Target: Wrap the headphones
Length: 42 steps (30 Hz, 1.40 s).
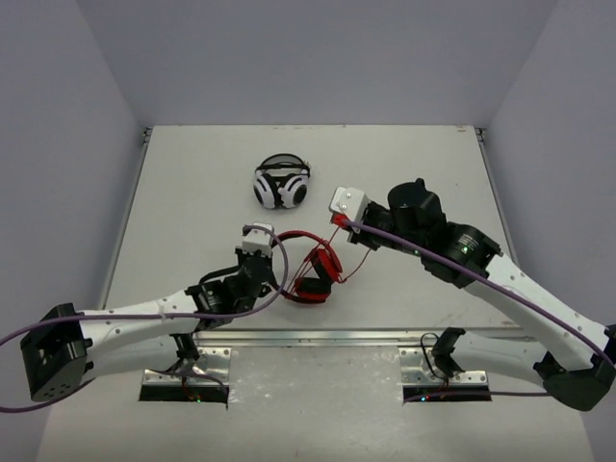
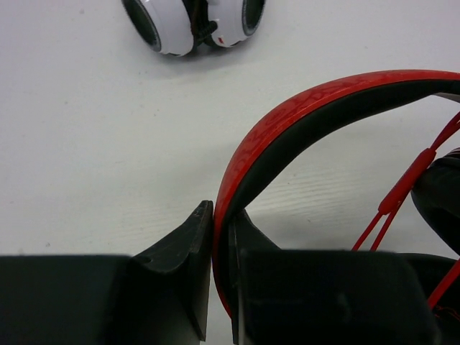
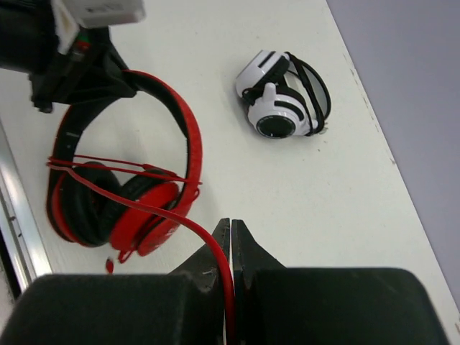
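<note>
holding the red headphones (image 1: 318, 272) by the headband (image 2: 302, 108), the left gripper (image 2: 214, 215) is clamped tight. the right gripper (image 3: 231, 228) pinches the thin red cable (image 3: 228, 295). white headphones (image 1: 281, 183) sit farther back.

1. Desk (image 1: 183, 183): plain white top, fills the middle of the top view.
2. White-and-black headphones (image 1: 281, 183): lying folded, upper centre.
3. Red headphones (image 1: 316, 271): ear cups held above desk, lower centre, apart from the other pair.
</note>
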Tool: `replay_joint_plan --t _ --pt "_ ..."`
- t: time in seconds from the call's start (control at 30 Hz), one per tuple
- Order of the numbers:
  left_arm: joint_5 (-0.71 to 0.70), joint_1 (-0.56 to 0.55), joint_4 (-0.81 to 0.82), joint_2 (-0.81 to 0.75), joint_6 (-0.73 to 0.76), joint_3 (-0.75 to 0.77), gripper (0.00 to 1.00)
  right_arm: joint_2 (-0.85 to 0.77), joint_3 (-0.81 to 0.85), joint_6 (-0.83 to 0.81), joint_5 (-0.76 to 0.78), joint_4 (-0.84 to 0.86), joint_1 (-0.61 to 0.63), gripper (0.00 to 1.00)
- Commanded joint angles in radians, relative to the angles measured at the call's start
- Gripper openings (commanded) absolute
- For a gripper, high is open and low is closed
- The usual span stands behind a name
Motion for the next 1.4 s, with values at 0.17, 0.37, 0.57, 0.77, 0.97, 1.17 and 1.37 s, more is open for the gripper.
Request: replay_joint_plan --t 0.17,0.37,0.57,0.77,0.97,1.17,1.37 --pt "0.243 -0.031 0.112 -0.201 0.118 -0.017 0.00 0.059 0.050 -0.043 0.029 0.057 -0.138 0.01" --pt "0.270 -0.052 0.023 -0.296 0.082 0.037 0.00 0.100 0.021 0.003 -0.004 0.108 -0.231 0.01" --pt "0.263 -0.055 -0.107 -0.377 0.046 0.141 0.01 0.051 -0.116 0.148 -0.097 0.241 -0.336 0.01" --pt "0.277 -0.055 -0.137 -0.396 0.020 0.280 0.00 0.028 -0.247 0.285 -0.234 0.374 -0.366 0.02" --pt "0.243 -0.055 -0.115 -0.313 -0.037 0.457 0.00 0.020 -0.410 0.483 -0.461 0.631 -0.359 0.02" --pt "0.168 -0.055 -0.101 -0.216 -0.092 0.635 0.00 0.043 -0.533 0.655 -0.554 0.872 -0.334 0.01" --pt "0.031 -0.055 -0.155 -0.132 -0.207 0.742 0.00 0.060 -0.594 0.687 -0.480 0.982 -0.214 0.01"
